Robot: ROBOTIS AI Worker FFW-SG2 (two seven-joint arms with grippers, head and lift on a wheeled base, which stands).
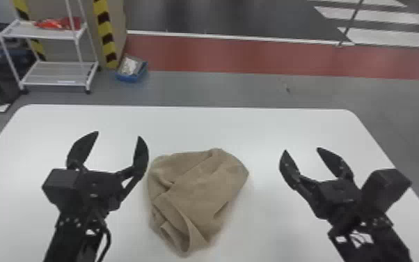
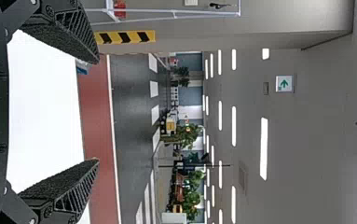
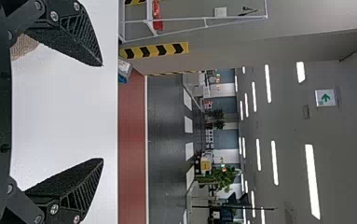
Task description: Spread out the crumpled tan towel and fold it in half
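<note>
The tan towel (image 1: 198, 188) lies crumpled in a rounded heap on the white table, with folds bunched toward its near left side. To its left my left gripper (image 1: 119, 134) stands open, its right finger close beside the towel's left edge in the head view. My right gripper (image 1: 301, 149) is open too, off to the right of the towel with a gap between. In the left wrist view, nothing sits between the fingers of the left gripper (image 2: 98, 111). The right wrist view has the right gripper (image 3: 103, 112) spread wide, and a bit of towel (image 3: 24, 48) beside one finger.
The white table (image 1: 254, 125) has bare surface beyond the towel and between it and the right gripper. Past its far edge stand a white shelf rack (image 1: 57, 73) and a blue bin (image 1: 131, 69) on the floor.
</note>
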